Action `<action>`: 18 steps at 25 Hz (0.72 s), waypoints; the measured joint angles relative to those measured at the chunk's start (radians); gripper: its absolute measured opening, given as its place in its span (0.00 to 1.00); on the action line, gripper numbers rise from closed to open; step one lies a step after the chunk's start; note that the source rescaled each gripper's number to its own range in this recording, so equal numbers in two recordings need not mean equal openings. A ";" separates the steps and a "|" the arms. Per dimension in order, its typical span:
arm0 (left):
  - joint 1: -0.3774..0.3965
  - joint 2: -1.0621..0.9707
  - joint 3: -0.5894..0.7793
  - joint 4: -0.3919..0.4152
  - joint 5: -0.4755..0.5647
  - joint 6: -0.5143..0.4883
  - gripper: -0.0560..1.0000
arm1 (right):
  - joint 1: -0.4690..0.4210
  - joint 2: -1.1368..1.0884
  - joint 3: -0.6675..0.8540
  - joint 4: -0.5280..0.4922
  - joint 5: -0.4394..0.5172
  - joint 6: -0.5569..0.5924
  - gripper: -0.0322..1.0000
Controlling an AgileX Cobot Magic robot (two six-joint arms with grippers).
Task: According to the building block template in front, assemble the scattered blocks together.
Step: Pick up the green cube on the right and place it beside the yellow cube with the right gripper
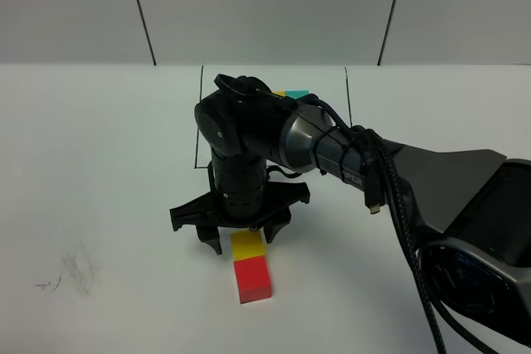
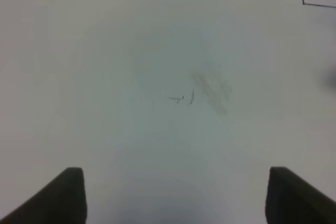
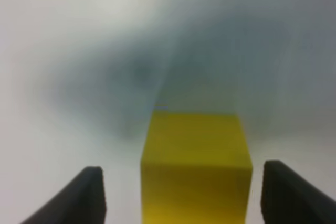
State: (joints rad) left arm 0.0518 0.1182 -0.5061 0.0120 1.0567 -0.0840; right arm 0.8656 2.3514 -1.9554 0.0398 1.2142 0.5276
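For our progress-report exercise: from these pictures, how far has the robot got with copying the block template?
Done: the yellow block sits against the red block. In hand: the right gripper straddles the yellow block, jaws open, not gripping. To do: no loose teal block shows; it seems yet to join. The template is mostly hidden behind the arm, so the match cannot be checked. The left gripper hangs open.

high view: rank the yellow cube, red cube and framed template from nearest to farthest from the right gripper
1. yellow cube, between the open fingers of the right gripper.
2. red cube, against the yellow cube's camera side.
3. building block template, far back, mostly hidden behind the arm.
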 joint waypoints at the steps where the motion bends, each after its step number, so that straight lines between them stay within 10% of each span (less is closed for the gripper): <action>1: 0.000 0.000 0.000 0.000 0.000 0.000 1.00 | 0.000 -0.007 0.000 -0.010 0.000 0.000 0.70; 18: 0.000 0.000 0.000 0.000 0.000 0.000 1.00 | -0.021 -0.240 -0.038 -0.189 0.003 0.000 0.70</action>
State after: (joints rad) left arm 0.0518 0.1182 -0.5061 0.0120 1.0567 -0.0840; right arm 0.8442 2.1115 -1.9931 -0.1496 1.2171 0.5276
